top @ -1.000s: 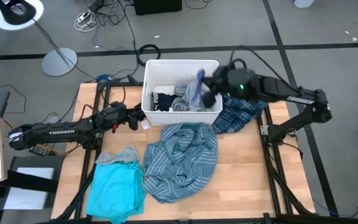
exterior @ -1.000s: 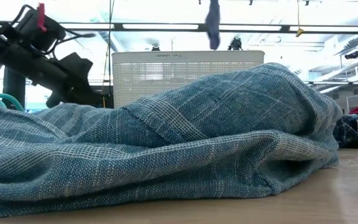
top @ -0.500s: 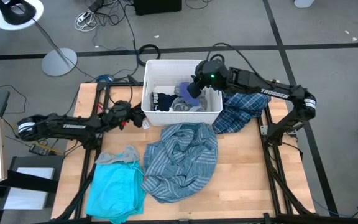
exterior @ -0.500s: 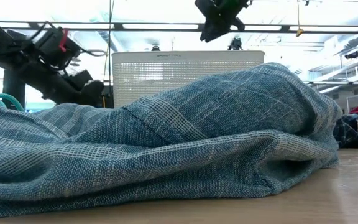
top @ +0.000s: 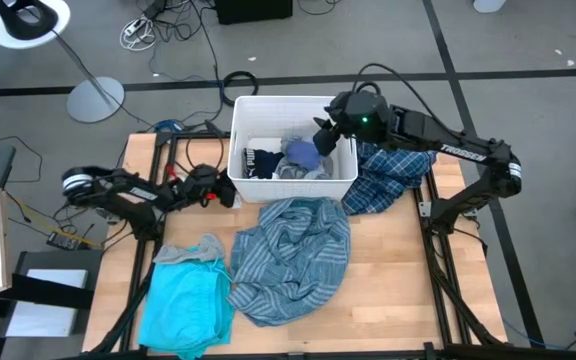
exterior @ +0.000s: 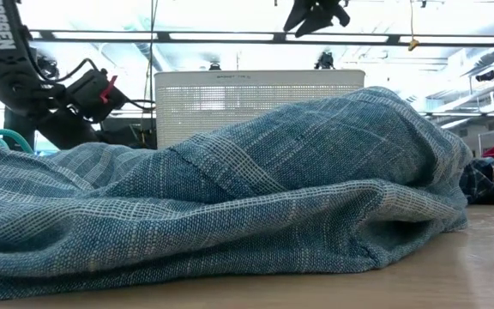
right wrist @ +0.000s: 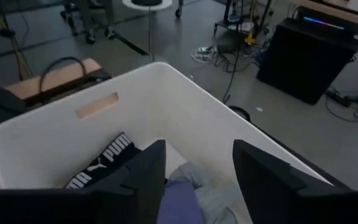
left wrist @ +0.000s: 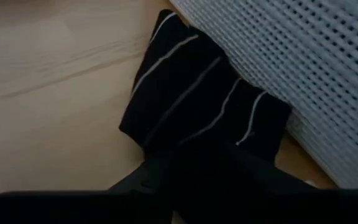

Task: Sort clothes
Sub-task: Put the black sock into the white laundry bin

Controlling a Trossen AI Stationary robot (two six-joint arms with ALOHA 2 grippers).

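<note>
The right gripper [top: 324, 137] hangs over the white rectangular plastic bin [top: 240, 130], fingers apart and empty; a small lilac-blue fabric piece [top: 301, 153] lies just below it inside the bin, on a plain grey garment [right wrist: 222, 202]. The left gripper [top: 218, 190], beside the bin's outer wall, is closing on a small dark striped fabric piece [left wrist: 197, 106] resting on the wooden surface [top: 388, 270]. The blue-grey striped shirt [top: 288, 255] lies mid-surface.
</note>
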